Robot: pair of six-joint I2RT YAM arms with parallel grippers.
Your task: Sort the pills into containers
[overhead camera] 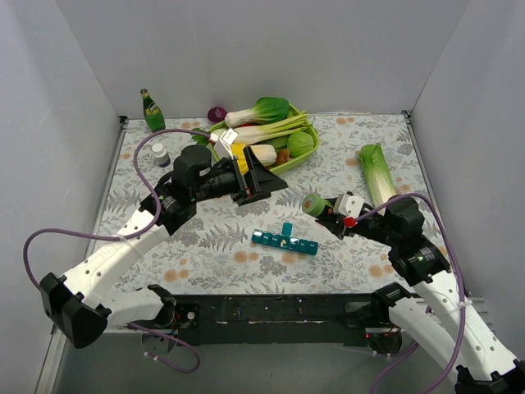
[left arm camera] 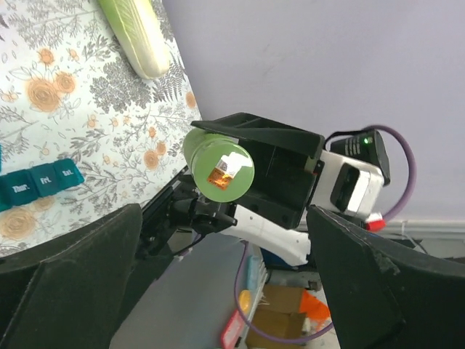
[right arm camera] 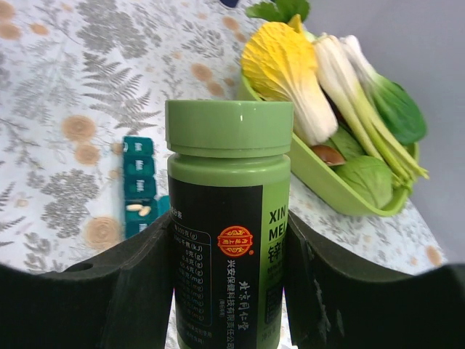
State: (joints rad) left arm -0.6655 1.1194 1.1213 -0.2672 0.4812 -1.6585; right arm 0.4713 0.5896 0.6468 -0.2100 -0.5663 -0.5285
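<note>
The teal pill strip (overhead camera: pixel 285 241) lies on the table in front of both arms, with one lid standing open. It also shows in the right wrist view (right arm camera: pixel 136 178), where two pale pills (right arm camera: pixel 138 209) lie in the open compartment. My right gripper (overhead camera: pixel 324 209) is shut on a green-capped pill bottle (overhead camera: pixel 311 203), held tilted above the table to the right of the strip. The bottle fills the right wrist view (right arm camera: pixel 229 240), cap on. My left gripper (overhead camera: pixel 261 182) is open and empty, facing the bottle's cap (left arm camera: pixel 218 167).
A lime-green basket (overhead camera: pixel 283 168) of vegetables stands at the back centre. A Chinese cabbage lies at the right. A small white bottle (overhead camera: pixel 160 153) and a green glass bottle (overhead camera: pixel 152 111) stand at the back left. A purple onion (overhead camera: pixel 216 113) sits behind the basket.
</note>
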